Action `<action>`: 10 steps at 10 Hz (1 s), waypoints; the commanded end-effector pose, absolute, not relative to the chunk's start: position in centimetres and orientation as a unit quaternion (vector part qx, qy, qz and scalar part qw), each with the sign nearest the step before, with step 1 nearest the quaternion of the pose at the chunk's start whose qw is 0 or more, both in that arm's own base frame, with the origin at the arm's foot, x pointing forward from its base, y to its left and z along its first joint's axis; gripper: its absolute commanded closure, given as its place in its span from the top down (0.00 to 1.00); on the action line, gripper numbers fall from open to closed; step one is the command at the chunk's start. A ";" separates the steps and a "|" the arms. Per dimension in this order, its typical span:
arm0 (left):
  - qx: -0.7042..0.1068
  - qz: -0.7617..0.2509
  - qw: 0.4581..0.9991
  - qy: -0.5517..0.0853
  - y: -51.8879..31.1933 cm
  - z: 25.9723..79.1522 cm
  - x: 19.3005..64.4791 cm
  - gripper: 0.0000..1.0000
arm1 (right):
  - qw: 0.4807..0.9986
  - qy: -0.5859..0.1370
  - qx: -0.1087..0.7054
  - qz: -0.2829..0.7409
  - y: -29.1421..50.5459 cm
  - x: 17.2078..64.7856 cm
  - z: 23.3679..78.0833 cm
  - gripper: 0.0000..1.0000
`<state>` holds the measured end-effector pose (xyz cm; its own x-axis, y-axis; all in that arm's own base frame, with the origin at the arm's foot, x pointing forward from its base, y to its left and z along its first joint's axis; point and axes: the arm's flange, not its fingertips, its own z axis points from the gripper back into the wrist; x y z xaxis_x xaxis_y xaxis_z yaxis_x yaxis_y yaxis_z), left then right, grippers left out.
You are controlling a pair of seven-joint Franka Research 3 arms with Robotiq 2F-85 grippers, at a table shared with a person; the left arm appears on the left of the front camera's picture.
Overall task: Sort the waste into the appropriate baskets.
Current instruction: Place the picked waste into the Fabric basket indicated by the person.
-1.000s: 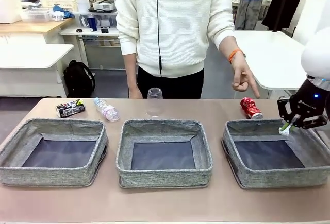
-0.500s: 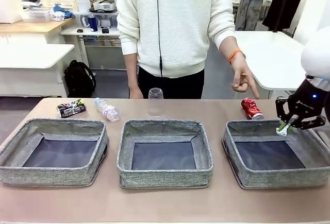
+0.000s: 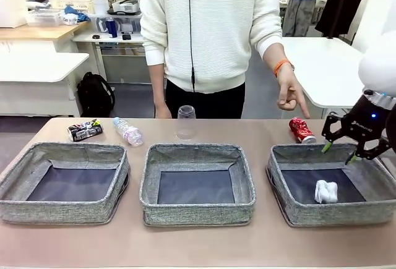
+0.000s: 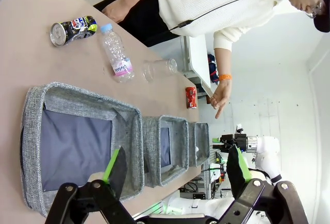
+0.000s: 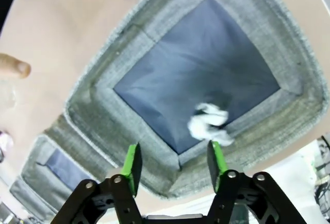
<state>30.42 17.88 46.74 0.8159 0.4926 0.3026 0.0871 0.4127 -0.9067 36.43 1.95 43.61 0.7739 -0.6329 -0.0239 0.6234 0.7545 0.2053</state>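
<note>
Right pincer hangs tilted downward, jaws spread and empty; left pincer likewise gapes wide.

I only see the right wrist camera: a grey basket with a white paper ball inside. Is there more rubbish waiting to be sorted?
Observer: Yes. A crushed red can lies on the table just behind that right basket.
Operator: Is somebody there too?
Observer: A person stands at the far side, and their hand points down toward the red can.
Operator: What's near the next basket along?
Observer: A clear cup stands on the table behind the middle basket.
</note>
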 end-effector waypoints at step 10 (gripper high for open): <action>-0.530 0.120 0.790 -0.284 17.8 46.8 30.4 1.00 | 0.636 -0.058 0.760 0.120 1.8 35.6 51.2 1.00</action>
<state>30.41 17.88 46.76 0.8157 0.4928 0.3028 0.0874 0.4126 -0.9067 35.63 2.85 53.54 0.9905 -0.1279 0.0506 0.0001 0.3686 0.9296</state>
